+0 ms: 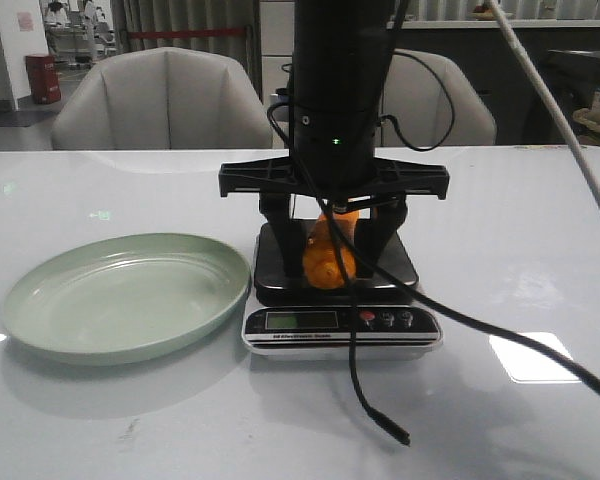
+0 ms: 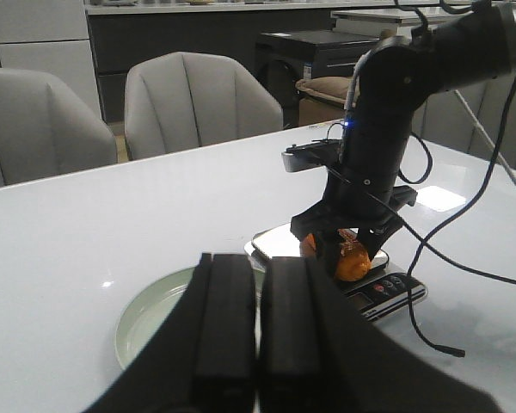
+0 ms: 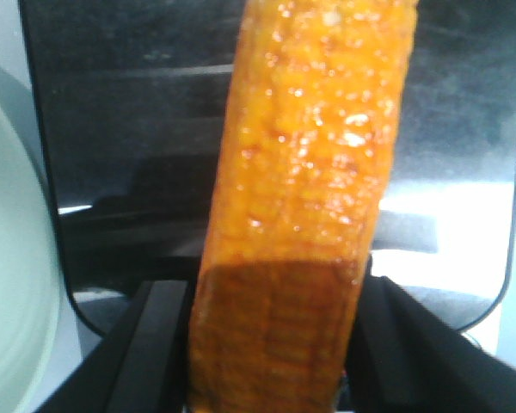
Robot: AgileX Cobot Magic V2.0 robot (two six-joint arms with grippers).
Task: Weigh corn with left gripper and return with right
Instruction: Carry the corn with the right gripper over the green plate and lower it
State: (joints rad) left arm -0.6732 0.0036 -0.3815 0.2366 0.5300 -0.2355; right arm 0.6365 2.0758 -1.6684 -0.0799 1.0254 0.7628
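While on scale (image 1: 280,268), corn (image 1: 329,255) between right pincer (image 1: 332,262) fingers.

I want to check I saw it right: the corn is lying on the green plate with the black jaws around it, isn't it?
Not quite. The corn lies on the scale, not on the green plate, which sits beside it with nothing on it. The right gripper does have its jaws around the cob. The front view shows this.

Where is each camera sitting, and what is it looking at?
Front view: faces forward over the table; right gripper around the corn on the scale, plate beside.
Left wrist view: on the left arm; shut left gripper, right arm beyond.
Right wrist view: close above the corn, its fingers beside it.
All three show corn.
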